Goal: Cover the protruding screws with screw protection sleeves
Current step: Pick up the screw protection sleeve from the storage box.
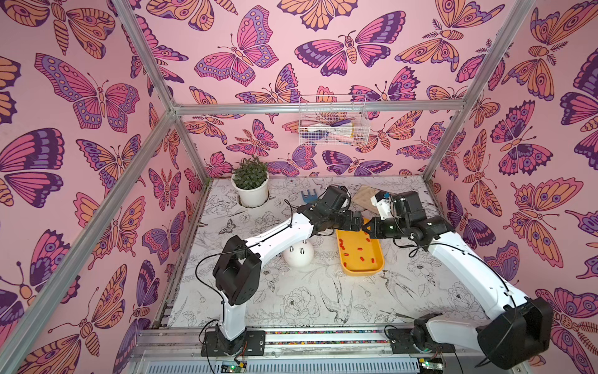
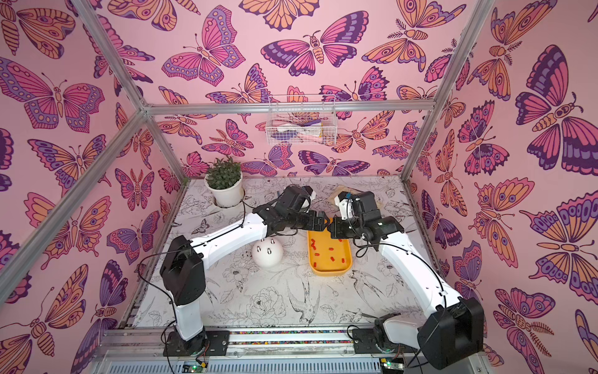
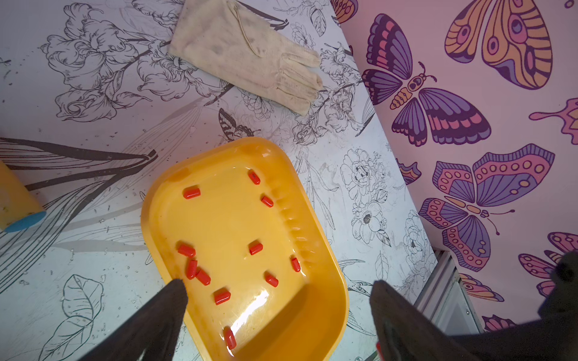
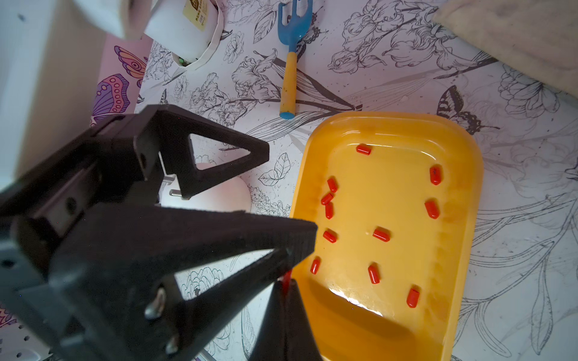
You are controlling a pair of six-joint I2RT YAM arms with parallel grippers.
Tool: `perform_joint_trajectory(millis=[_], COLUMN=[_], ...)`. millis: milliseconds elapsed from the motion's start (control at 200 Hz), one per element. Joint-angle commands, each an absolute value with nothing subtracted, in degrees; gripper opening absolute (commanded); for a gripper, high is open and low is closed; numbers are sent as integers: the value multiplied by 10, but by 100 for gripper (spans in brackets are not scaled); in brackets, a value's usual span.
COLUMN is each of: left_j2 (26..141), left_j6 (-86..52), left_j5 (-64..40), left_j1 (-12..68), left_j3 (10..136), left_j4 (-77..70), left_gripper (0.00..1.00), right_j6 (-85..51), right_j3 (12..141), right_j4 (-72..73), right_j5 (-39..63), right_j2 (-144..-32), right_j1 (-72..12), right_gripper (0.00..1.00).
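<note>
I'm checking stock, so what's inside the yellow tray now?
Eleven loose screw protection sleeves lie in the yellow tray, nothing else seen. In both top views the left gripper and right gripper cover its far end.

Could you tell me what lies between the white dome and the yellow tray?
Nothing: in both top views only bare printed table separates the white dome from the yellow tray.

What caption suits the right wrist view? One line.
Right gripper pinching a red sleeve by the yellow tray; left gripper open.
</note>
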State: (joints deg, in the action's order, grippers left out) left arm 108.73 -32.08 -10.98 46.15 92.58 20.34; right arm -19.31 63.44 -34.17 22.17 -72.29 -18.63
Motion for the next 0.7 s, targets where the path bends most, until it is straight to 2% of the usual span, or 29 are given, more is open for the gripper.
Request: perform_joint_trajectory(millis=[0,697], left_j2=[1102,1098], left_j6=[-317,-317], left_j5=[-117,-111], left_j1=[468,468], left_j3=[913,911], left_j4=[217,217], left_gripper=[93,93], right_j6=[-195,-193], right_j3=[635,632], right_j4=[-328,-331], right_j5=[229,226], right_j2=[-707,-704], right_j1=[-182,-175], right_gripper=[3,3])
